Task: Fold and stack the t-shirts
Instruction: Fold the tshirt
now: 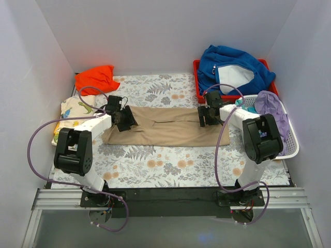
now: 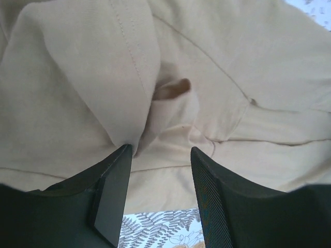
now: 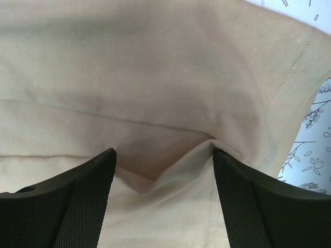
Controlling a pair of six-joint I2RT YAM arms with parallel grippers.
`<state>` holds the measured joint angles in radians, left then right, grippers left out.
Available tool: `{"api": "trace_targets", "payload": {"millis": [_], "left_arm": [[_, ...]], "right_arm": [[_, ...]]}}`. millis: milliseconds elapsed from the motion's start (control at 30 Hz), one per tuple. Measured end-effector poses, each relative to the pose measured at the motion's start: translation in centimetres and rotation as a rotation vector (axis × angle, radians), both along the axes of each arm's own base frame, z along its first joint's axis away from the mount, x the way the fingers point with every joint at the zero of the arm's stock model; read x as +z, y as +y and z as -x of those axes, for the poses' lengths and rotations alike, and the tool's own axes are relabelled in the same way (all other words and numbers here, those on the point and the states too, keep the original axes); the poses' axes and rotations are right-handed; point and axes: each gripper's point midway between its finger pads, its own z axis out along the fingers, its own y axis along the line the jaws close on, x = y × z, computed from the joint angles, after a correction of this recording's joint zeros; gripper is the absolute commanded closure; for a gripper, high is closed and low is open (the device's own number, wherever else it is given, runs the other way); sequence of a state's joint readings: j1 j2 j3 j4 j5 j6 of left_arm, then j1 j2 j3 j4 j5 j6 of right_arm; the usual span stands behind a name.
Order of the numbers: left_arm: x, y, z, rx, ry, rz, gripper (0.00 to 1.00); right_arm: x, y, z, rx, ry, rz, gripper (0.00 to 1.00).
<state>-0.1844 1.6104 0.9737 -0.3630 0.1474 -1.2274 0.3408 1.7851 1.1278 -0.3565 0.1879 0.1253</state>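
Note:
The tan t-shirt lies as a long band across the middle of the floral tablecloth. My left gripper is down on its left end and my right gripper on its right end. In the left wrist view the left gripper is open over rumpled tan cloth, its left finger touching a fold. In the right wrist view the right gripper stands wide open, with a raised ridge of tan cloth between its jaws. The orange t-shirt is bunched at the back left. The dinosaur-print t-shirt lies at the left edge.
A red bin at the back right holds a bulky blue fleece. A white basket beside my right arm holds purple cloth. White walls close in the table on three sides.

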Motion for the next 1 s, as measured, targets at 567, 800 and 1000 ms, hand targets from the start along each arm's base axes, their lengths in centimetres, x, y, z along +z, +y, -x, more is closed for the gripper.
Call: {"api": "trace_targets", "payload": {"millis": [567, 800, 1000], "left_arm": [[-2.8, -0.9, -5.8, 0.022, 0.062, -0.002, 0.52], [-2.7, -1.3, -9.8, -0.058, 0.056, -0.054, 0.53], [-2.7, -2.0, -12.2, -0.174, 0.07, -0.077, 0.54]], "right_arm": [[-1.2, 0.3, 2.4, -0.03, 0.032, -0.056, 0.2], [-1.2, 3.2, 7.3, 0.08, 0.059, -0.084, 0.2], [-1.1, 8.6, 12.2, 0.26, 0.096, -0.105, 0.2]]}}
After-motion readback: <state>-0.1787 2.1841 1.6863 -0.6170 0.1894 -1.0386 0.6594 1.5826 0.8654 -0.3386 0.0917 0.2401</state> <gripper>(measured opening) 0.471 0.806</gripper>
